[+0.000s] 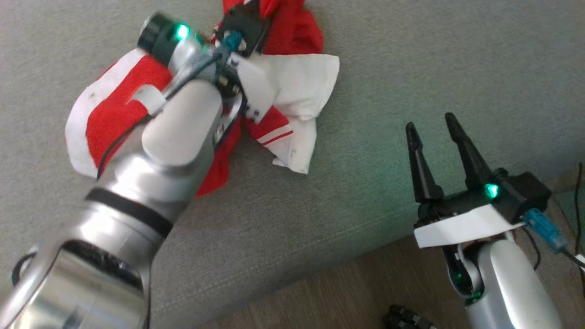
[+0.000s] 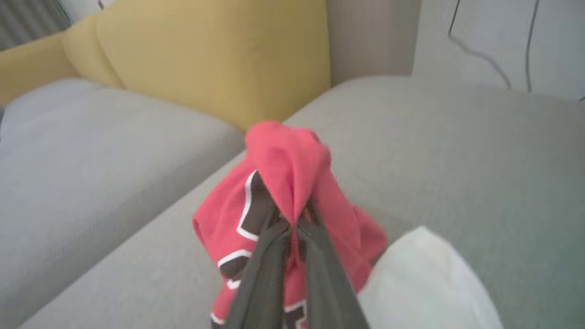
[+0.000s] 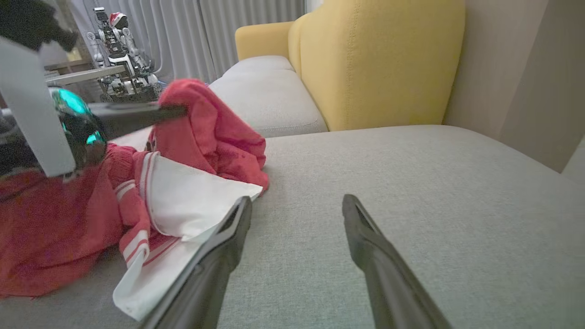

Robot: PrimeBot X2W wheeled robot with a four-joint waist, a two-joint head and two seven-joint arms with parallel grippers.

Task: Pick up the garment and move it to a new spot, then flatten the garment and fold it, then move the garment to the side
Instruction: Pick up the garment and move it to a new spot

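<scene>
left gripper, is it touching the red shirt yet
Touching. The left wrist view shows the left gripper pinched shut on a raised fold of the red shirt, fabric squeezed between its two fingers.

A garment [image 1: 292, 82] lies on a sofa seat cushion [image 1: 411, 55], toward the robot's left. The left gripper [image 2: 295, 217] pinches a raised fold at what looks like the garment's far end. The right gripper [image 1: 430, 121] hovers over the cushion's front edge, right of the garment and apart from it. A backrest [image 3: 379, 59] stands behind the cushion, a second seat cushion [image 2: 91, 151] lies beside it, and floor [image 1: 343, 292] lies in front.
</scene>
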